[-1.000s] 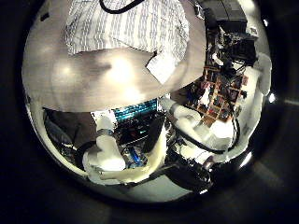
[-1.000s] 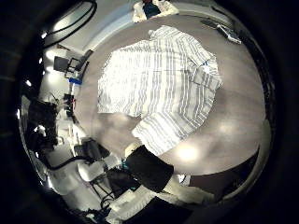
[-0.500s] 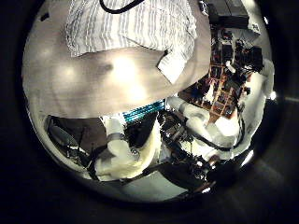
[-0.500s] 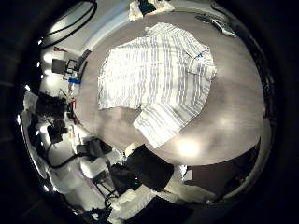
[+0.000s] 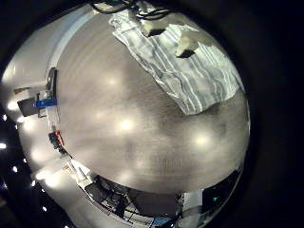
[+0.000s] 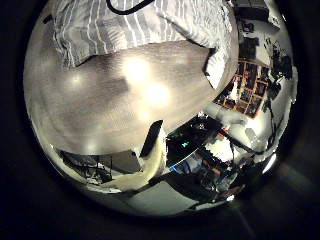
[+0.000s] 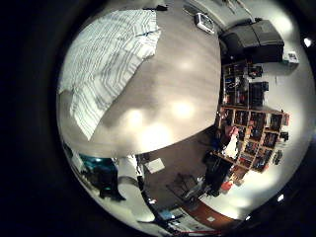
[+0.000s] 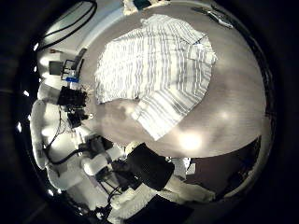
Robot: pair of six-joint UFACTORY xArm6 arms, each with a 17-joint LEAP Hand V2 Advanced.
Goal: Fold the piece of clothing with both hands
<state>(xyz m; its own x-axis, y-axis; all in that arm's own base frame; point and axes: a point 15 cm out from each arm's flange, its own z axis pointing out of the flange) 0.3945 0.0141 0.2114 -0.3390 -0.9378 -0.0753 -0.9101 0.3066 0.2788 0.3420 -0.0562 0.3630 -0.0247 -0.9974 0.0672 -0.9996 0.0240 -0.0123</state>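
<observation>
A striped short-sleeved shirt point(image 8: 159, 65) lies spread flat on the wooden table point(image 8: 220, 121), one sleeve point(image 8: 168, 112) pointing toward the right hand. It also shows in the right little finger side palm view point(image 7: 104, 59), the left thumb side palm view point(image 6: 140, 25) and the left little finger side palm view point(image 5: 180, 57). My right hand point(image 8: 140, 173) hovers above the table beside the shirt, fingers relaxed, holding nothing. My left hand point(image 6: 148, 155) hovers over bare table point(image 6: 120, 90) at the shirt's other side, fingers straight, away from the cloth.
A shelf unit point(image 7: 247, 109) full of small things stands beyond the table and shows in the left thumb side palm view point(image 6: 240, 85) too. Black cases point(image 7: 252, 39) sit near the table's far end. A wide stretch of bare table point(image 5: 123, 123) lies beside the shirt.
The left thumb side palm view has shifted and the shirt fills more of it, so the left hand has moved closer to it. The shirt itself has not moved.
</observation>
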